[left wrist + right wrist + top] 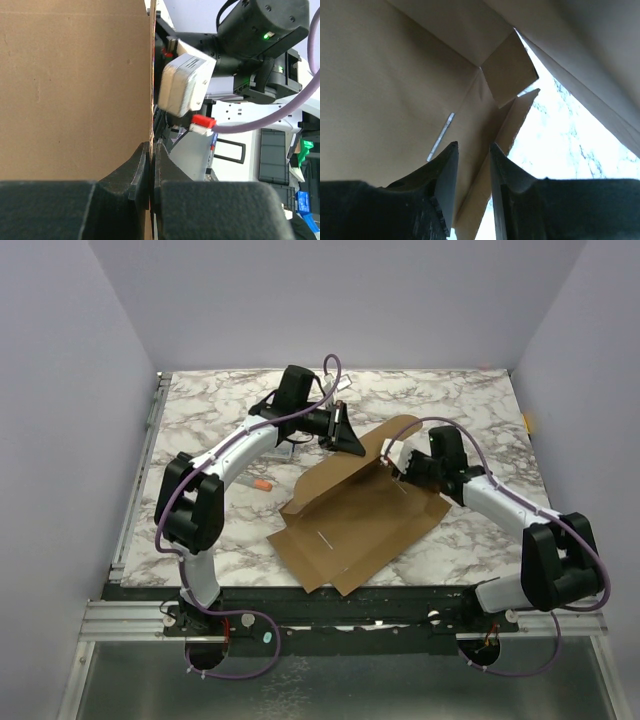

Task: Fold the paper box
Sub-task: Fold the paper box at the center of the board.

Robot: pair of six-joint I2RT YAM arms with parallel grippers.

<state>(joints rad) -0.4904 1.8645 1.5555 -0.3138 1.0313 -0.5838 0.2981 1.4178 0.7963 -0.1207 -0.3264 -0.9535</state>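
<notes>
left fingers [134, 172] pinch the paper box [350, 520] wall upright. right fingers [445, 175] stand parted around a flap [512, 125]; unheld, it may spring flat.

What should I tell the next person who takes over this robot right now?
Left gripper: shut on the paper box, pinching its far flap, which stands raised.
Right gripper: open, jaws either side of a narrow tab, not squeezing it.
Box: on the table between the arms, its near part lying flat.
Done: one flap lifted.
Left: raise the other walls and tuck the tabs.
</notes>
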